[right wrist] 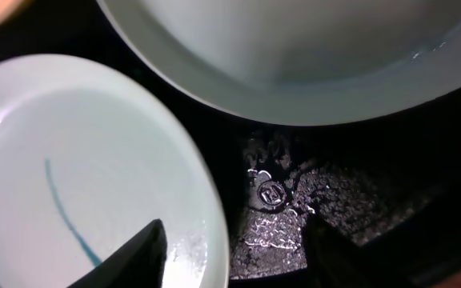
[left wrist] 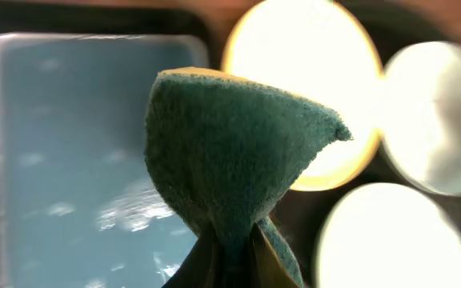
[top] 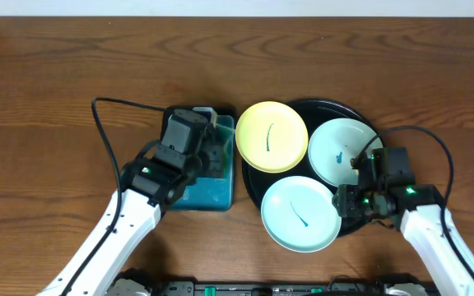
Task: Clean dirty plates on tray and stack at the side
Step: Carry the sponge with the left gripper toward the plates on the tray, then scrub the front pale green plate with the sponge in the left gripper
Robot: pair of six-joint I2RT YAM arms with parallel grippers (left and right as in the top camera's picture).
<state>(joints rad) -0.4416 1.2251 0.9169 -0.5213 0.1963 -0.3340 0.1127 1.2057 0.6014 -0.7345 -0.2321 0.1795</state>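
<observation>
The black tray [top: 367, 123] carries three dirty plates. The pale yellow one [top: 271, 136] is at the back left, a mint-white one [top: 336, 152] at the back right, and another mint-white one [top: 300, 213] at the front, each with a teal smear. My right gripper [top: 346, 202] [right wrist: 234, 256] is open and straddles the right rim of the front plate [right wrist: 78, 176]. One finger is over the plate and the other over the tray floor [right wrist: 286, 200]. My left gripper [top: 215, 153] [left wrist: 234, 268] is shut on a green sponge [left wrist: 230, 152] above the teal sponge dish [top: 208, 197].
The teal sponge dish [left wrist: 62, 144] lies directly left of the tray, wet inside. The rim of the back right plate [right wrist: 294, 88] hangs just beyond my right fingers. Bare wooden table [top: 56, 99] surrounds the tray and the dish.
</observation>
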